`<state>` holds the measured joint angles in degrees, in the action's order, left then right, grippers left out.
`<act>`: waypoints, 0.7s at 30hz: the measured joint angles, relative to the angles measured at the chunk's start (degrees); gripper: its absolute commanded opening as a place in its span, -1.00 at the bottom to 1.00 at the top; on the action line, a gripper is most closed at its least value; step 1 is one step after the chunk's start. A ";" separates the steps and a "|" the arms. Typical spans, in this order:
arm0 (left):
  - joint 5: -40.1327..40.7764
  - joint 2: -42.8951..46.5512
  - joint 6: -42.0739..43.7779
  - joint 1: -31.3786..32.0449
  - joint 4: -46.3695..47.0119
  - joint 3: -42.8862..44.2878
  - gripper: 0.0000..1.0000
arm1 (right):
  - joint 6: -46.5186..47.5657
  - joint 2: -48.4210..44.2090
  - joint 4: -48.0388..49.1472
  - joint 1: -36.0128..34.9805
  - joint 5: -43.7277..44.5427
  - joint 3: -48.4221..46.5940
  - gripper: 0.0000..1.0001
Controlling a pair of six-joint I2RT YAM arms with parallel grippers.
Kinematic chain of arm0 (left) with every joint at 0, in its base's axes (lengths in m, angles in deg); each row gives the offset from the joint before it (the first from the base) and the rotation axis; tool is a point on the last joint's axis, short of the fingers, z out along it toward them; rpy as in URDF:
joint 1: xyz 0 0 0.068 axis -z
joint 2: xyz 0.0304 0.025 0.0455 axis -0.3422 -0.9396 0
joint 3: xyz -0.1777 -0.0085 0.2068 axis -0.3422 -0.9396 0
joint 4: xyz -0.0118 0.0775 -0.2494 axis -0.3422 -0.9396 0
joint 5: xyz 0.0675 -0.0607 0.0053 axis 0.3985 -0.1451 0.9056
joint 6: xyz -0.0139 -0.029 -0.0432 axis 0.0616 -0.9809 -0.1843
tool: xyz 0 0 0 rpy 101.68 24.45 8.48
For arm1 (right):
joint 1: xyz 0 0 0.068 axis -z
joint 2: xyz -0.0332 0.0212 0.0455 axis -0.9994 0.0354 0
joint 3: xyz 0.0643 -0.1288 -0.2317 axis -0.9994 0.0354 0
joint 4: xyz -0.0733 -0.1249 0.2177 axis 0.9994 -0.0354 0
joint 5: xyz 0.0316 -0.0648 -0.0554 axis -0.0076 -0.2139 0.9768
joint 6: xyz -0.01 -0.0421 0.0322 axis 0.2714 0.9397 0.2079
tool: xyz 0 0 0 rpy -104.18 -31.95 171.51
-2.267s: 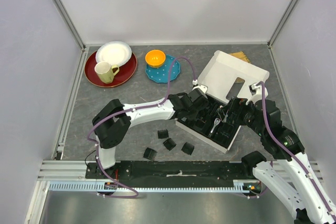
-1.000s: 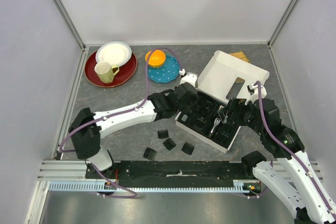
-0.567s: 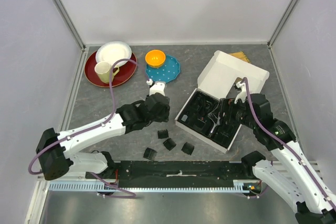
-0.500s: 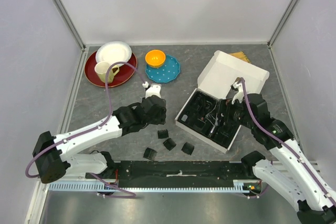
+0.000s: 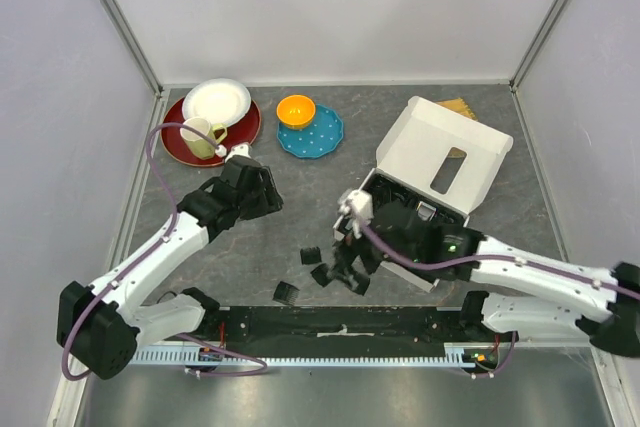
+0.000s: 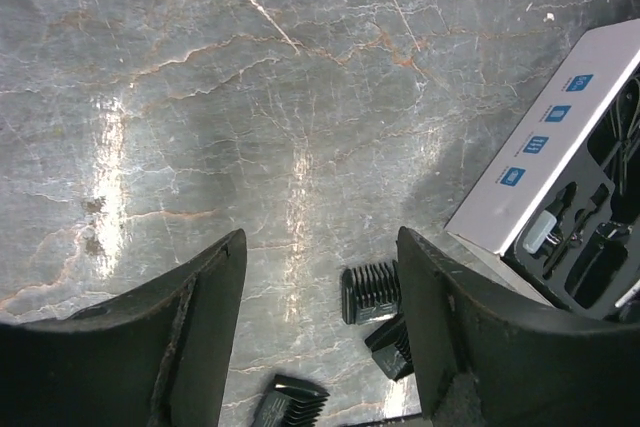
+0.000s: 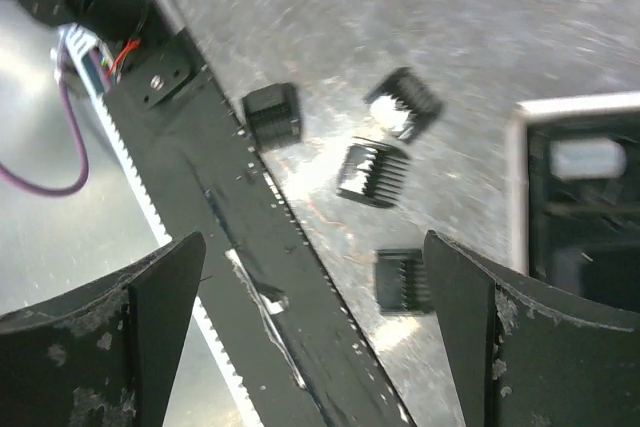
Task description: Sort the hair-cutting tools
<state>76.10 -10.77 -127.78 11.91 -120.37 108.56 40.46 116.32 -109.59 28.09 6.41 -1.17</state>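
The right claw [image 7: 310, 242] hangs spread wide and empty, directly over the loose comb attachments [image 7: 373, 172] on the surface [image 7: 520, 37]. We count four in its wrist view, all lying between the two fingers, one close to centre. The left claw [image 6: 320, 237] is also spread and empty, with the combs ahead of it and well apart. We judge the right arm nearer, so a straight descent should do. The box [image 5: 410, 147] sits just beside the right claw.
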 measured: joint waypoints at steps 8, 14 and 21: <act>-5.35 -0.85 1.07 -8.46 0.04 -0.39 0.49 | 6.56 23.04 5.22 -19.10 13.55 -8.55 0.96; -9.70 -1.81 1.90 -17.86 1.07 -3.93 0.55 | 10.51 36.74 7.50 -23.30 17.42 -13.31 0.96; -12.74 -2.14 1.90 -20.28 2.14 -5.11 0.58 | 14.84 47.36 9.55 -23.65 19.32 -17.77 0.96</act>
<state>63.36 -12.92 -125.88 -8.38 -118.23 103.45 55.31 163.68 -100.04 4.44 25.73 -18.94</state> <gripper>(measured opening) 0.786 0.982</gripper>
